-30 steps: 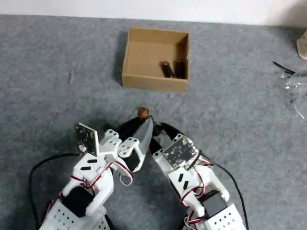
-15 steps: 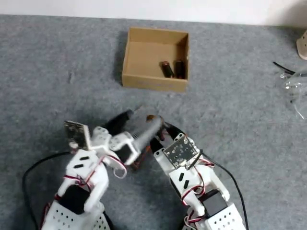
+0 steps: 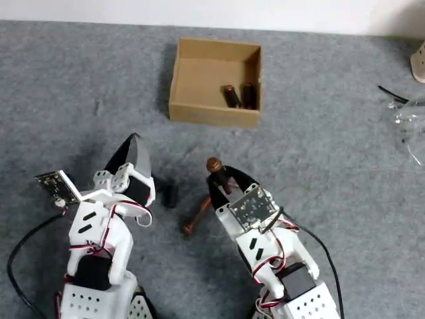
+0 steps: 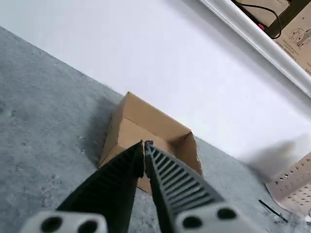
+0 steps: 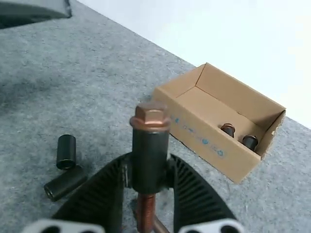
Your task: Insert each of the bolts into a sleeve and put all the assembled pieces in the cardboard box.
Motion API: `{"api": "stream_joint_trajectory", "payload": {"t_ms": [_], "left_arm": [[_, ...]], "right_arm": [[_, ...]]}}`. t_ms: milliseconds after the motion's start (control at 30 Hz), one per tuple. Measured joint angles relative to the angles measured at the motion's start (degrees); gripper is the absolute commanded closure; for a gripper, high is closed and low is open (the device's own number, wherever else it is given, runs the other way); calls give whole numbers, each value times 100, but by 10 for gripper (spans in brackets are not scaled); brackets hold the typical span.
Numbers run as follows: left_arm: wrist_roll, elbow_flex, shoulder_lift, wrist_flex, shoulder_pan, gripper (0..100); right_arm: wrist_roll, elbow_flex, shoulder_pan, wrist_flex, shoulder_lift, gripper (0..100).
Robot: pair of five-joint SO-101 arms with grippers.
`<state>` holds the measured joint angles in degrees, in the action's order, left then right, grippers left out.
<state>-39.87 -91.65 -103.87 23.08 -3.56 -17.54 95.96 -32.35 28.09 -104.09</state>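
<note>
My right gripper (image 3: pixel 216 183) (image 5: pixel 148 165) is shut on a black sleeve (image 5: pixel 149 158) held upright, with a copper bolt (image 5: pixel 150 116) pushed through it and its head on top. My left gripper (image 3: pixel 133 141) (image 4: pixel 144 144) is shut on nothing and stands off to the left, raised and pointing toward the cardboard box (image 3: pixel 212 113) (image 4: pixel 121 138) (image 5: pixel 204 138). Two assembled pieces (image 3: pixel 239 95) (image 5: pixel 238 135) lie in the box's right end. A loose bolt (image 3: pixel 194 219) lies on the carpet between the arms. Two black sleeves (image 3: pixel 170 195) (image 5: pixel 66 151) rest near it.
Grey carpet covers the table, with open room to the left of the box and in front of it. Clear plastic bits and thin wires (image 3: pixel 405 113) lie at the far right edge. A white wall runs behind the box.
My left arm has swung back to the left, away from the right gripper. The right gripper keeps the sleeve with the bolt in it, shifted slightly right. The loose bolt and sleeves are uncovered.
</note>
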Motion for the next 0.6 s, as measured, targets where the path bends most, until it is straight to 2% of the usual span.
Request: {"api": "stream_joint_trajectory", "payload": {"t_ms": [100, 367, 600], "left_arm": [[800, 0, 0, 18, 26, 994], [3930, -26, 0, 695, 26, 994], [4316, -422, 0, 167, 26, 993]], "right_arm": [[0, 0, 0, 0, 0, 994], [0, 0, 615, -229, 0, 994], [0, 0, 826, -255, 0, 994]]}}
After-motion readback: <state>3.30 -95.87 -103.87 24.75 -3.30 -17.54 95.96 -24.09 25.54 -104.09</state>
